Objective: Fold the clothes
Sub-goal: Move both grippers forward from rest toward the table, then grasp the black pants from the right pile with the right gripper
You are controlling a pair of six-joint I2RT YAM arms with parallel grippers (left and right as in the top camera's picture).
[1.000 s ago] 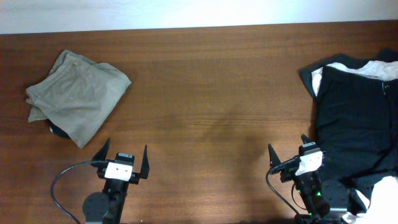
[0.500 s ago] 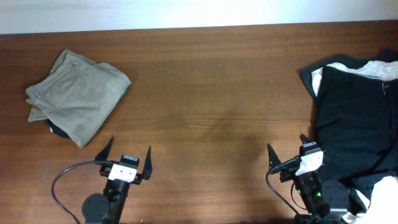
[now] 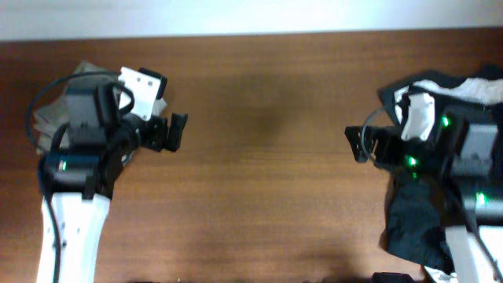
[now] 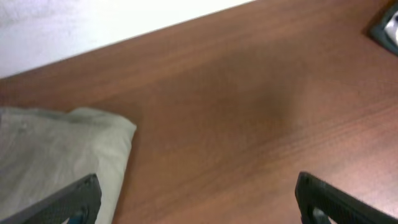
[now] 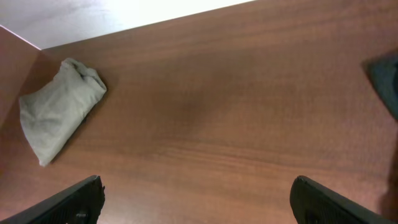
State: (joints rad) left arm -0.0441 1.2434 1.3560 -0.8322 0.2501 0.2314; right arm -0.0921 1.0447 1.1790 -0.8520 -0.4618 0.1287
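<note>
The wooden desk (image 3: pixel 259 196) fills the overhead view. A second ago both arms sat low at its 6 o'clock edge. Now they have risen toward the camera and loom large and blurred.

The left arm (image 3: pixel 78 157) stands at about 9 o'clock and the right arm (image 3: pixel 471 157) at about 3 o'clock. The black garment (image 3: pixel 413 224) lies where it did, spread along the 3 o'clock side. The right arm now hides its middle, so only a dark fold toward 4 o'clock and its top edge show.

The khaki garment (image 3: pixel 45 118) is a folded bundle at 10 o'clock, unmoved, but now mostly hidden by the left arm. The left wrist view shows its corner resting flat on the desk. The white shirt (image 3: pixel 483 86) peeks out at 2 o'clock, tucked against the black garment as before.

The left end effector (image 3: pixel 174 132) points toward 3 o'clock and the right end effector (image 3: pixel 355 143) toward 9 o'clock. They face each other across bare wood. Both wrist views show the fingers spread wide, with nothing between them.
</note>
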